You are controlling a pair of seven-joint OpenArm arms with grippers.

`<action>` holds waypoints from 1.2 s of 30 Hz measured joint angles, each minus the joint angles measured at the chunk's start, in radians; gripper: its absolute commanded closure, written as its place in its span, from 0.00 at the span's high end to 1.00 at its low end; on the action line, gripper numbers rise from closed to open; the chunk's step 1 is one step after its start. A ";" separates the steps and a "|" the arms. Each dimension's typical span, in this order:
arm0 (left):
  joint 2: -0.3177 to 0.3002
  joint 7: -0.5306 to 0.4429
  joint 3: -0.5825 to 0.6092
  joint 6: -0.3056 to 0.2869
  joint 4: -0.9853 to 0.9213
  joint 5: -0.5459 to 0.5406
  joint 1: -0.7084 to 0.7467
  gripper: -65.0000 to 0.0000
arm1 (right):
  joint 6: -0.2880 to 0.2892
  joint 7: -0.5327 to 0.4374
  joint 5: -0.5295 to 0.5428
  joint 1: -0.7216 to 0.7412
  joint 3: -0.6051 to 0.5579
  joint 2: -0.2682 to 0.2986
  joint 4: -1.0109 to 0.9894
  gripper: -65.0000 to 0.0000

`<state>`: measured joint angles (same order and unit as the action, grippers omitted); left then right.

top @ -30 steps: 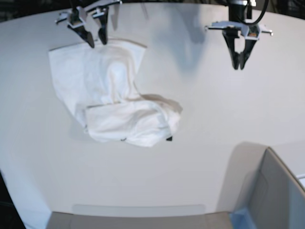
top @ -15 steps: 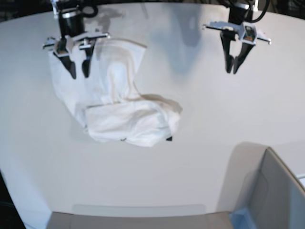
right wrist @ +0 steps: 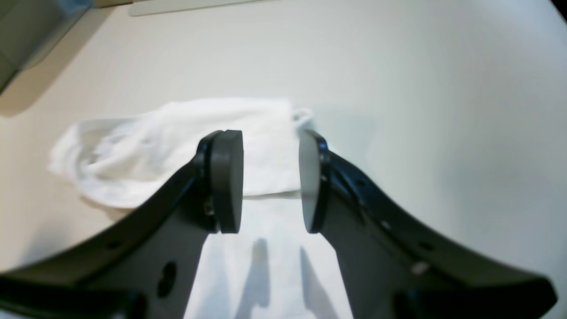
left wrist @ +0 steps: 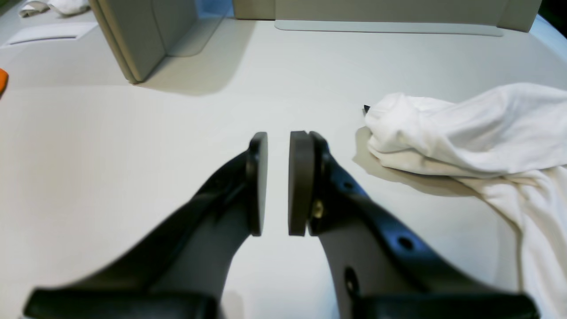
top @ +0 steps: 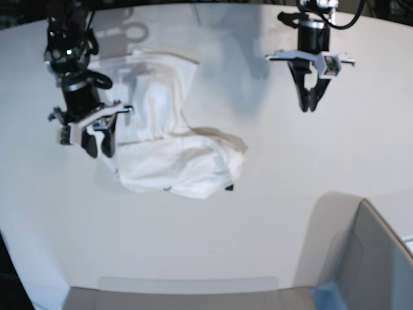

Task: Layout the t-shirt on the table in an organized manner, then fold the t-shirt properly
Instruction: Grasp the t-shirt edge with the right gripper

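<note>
The right hand (top: 98, 145), released and empty, hovers over the shirt (top: 161, 135) edge, apparently to pinch and spread it, while the left hand (top: 310, 103), parted narrowly and empty, waits well aside of the shirt bunched on the worktop (top: 271, 213).

A grey box (top: 381, 258) with slanted walls stands at the near right corner, a pale blue patch (top: 326, 294) at its near left foot, while in the left wrist view an orange scrap (left wrist: 2, 79) shows at the left edge.
</note>
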<state>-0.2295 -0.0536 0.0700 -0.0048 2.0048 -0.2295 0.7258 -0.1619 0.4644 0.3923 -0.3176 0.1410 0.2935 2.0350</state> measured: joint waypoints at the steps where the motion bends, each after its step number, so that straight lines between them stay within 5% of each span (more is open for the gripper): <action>1: 0.000 0.001 0.000 -0.010 0.000 0.000 0.001 0.15 | -0.002 0.022 0.029 0.017 0.018 0.001 -0.002 0.33; 7: 0.016 0.002 -0.001 0.001 0.000 0.000 0.003 0.15 | 0.009 0.131 0.156 0.102 0.146 0.003 -0.084 0.33; 12: 0.016 0.001 -0.001 -0.003 0.000 0.000 0.002 0.15 | 0.111 0.172 0.241 0.107 0.145 -0.003 -0.198 0.33; 36: 0.016 0.001 -0.001 0.000 0.000 0.000 0.003 0.15 | 0.137 0.166 0.230 0.224 0.107 -0.017 -0.417 0.33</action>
<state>-0.2131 -0.0525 0.0692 -0.0044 2.0048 -0.2295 0.7284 -0.0254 0.6308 0.6228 -0.0933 0.2478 0.2764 1.6184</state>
